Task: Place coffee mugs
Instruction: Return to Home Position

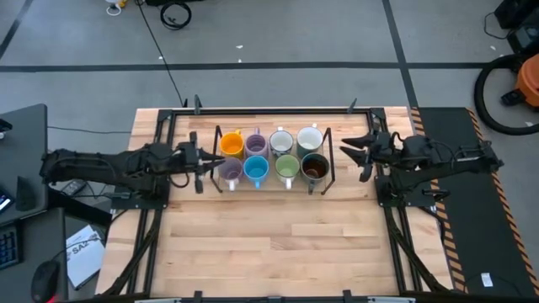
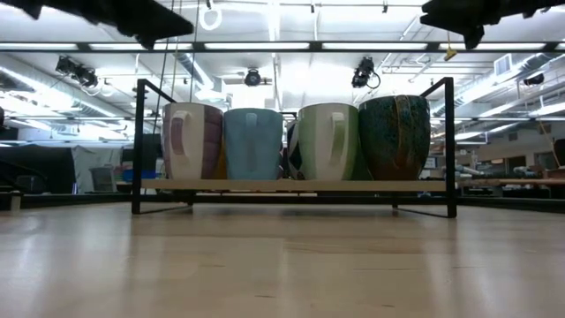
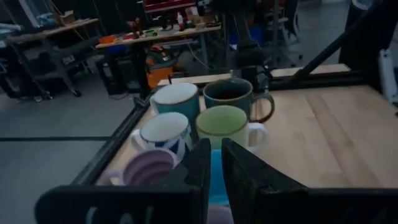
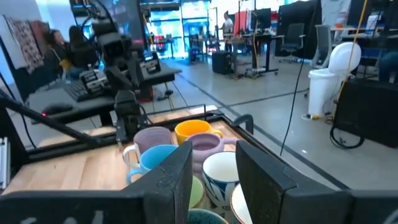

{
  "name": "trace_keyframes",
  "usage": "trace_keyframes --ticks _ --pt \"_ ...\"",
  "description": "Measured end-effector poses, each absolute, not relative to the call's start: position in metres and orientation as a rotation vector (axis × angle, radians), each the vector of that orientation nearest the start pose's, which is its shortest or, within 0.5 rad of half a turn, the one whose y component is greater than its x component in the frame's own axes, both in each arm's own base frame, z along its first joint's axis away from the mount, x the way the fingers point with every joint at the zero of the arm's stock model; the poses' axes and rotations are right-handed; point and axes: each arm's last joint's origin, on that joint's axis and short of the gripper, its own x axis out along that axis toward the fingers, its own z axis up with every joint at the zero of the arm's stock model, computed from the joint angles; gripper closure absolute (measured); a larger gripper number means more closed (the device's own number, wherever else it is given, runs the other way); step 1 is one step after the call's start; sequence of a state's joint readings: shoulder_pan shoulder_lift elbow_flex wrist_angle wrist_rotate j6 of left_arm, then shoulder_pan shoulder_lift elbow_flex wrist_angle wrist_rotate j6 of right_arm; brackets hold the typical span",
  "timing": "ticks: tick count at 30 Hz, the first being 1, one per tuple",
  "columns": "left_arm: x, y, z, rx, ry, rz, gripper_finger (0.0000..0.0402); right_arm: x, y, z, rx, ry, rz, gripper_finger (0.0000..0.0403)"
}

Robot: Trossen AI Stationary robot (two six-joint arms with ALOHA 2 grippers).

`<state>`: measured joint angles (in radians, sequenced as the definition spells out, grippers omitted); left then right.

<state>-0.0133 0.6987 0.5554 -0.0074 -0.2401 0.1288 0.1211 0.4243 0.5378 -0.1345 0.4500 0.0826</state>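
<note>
Eight coffee mugs stand upright in two rows inside a black wire frame (image 1: 330, 160), on its wooden shelf (image 2: 291, 185). The far row holds orange (image 1: 232, 145), purple (image 1: 256, 143), white patterned (image 1: 281, 141) and pale white-teal (image 1: 309, 139). The near row holds lavender (image 1: 229, 172), bright blue (image 1: 256, 171), light green (image 1: 287, 168) and dark brown-black (image 1: 315, 168). My left gripper (image 1: 205, 160) hangs level just left of the frame, shut with nothing in it (image 3: 216, 149). My right gripper (image 1: 347, 152) hangs level just right of the frame, open and empty (image 4: 214, 149).
Bare wooden table top (image 1: 278, 244) spreads toward the near edge. Black rails (image 1: 160, 126) run along the table's sides. A desk with papers (image 1: 84, 257) stands to the left and an orange vacuum (image 1: 526, 80) on the floor at far right. A person (image 4: 53, 43) sits in the room beyond.
</note>
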Motion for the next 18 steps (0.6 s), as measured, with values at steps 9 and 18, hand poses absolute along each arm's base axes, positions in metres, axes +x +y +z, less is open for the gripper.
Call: trace_keyframes --ticks 9,18 --pt "0.129 0.005 0.253 0.045 0.094 0.223 0.0357 0.093 -0.002 0.281 0.109 -0.091 -0.331 0.0274" --pt "0.104 0.004 0.231 -0.024 -0.008 0.192 0.0357 0.074 -0.005 0.263 0.156 -0.222 -0.349 0.0274"
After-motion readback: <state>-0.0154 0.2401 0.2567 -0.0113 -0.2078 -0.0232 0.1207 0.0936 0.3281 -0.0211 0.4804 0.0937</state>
